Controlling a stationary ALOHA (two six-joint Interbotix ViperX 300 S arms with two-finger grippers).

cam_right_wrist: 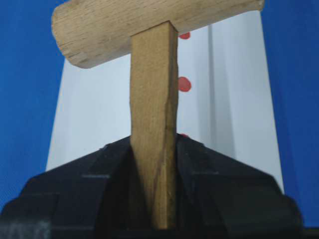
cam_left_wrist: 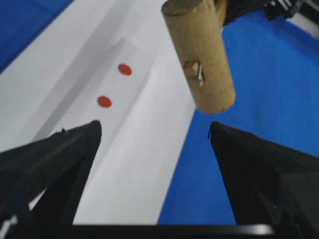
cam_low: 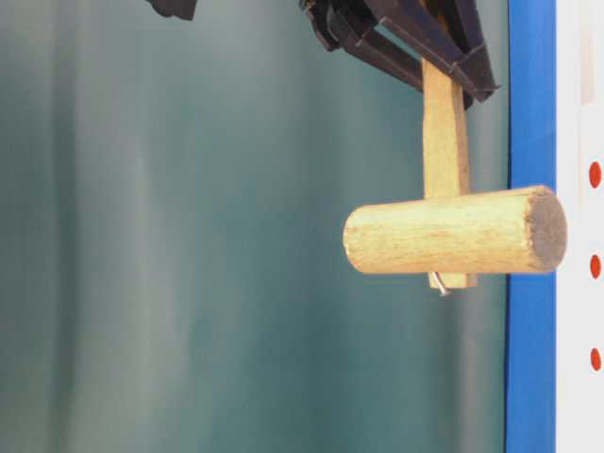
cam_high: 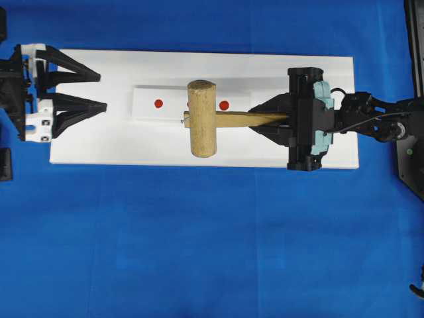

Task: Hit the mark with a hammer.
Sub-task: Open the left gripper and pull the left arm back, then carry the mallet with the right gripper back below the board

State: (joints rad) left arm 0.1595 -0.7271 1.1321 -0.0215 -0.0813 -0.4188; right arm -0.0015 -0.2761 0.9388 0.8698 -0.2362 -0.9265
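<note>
Right fingers (cam_high: 278, 119): you have them clenched on the hammer (cam_high: 202, 119) handle.
Left fingers (cam_high: 103, 91): released, empty.
Mark (cam_high: 224, 105): just beside the raised hammer head.

Two black robot arms are seen: the left claw (cam_high: 103, 91) white-trimmed, the right claw (cam_high: 268, 119) teal-backed and trailed by black cables.

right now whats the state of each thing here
hammer: held by its handle, lifted off the board, head over the block
right gripper: shut on the handle
left gripper: open, empty, at the board's left end
mark: uncovered, not yet struck
white block: lying flat on the white board
</note>
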